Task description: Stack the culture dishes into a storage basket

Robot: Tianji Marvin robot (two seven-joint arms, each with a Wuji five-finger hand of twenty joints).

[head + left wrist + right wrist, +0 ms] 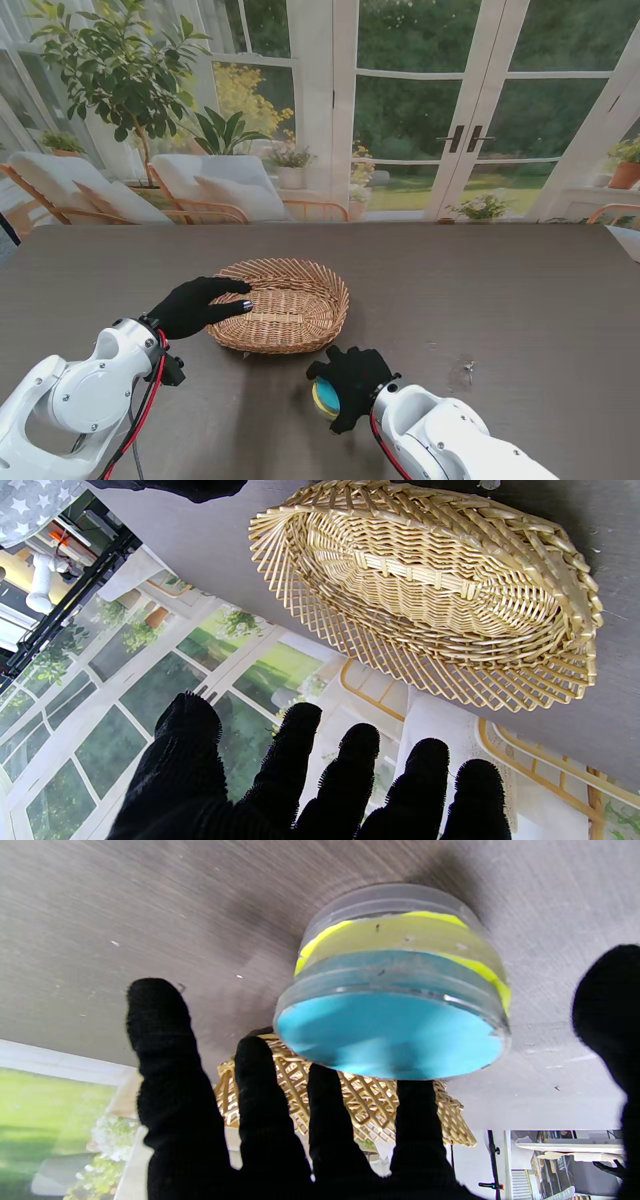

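Looking down from the stand, we are seeing our left hand [196, 306] hovering above the left rim of the wicker basket [283, 304], fingers spread and gripping nothing. Our right hand [350, 383] is hovering over the culture dishes [324, 398] on the dark table [520, 300], just nearer to us than the basket; only a blue and yellow edge is peeking out. Our left wrist view is showing more closely what the stand also shows: the basket's woven inside holding nothing. Our right wrist view is revealing two stacked dishes [395, 990], blue above yellow, with our fingers [165, 1060] splayed and clear of them, and the thumb standing apart.
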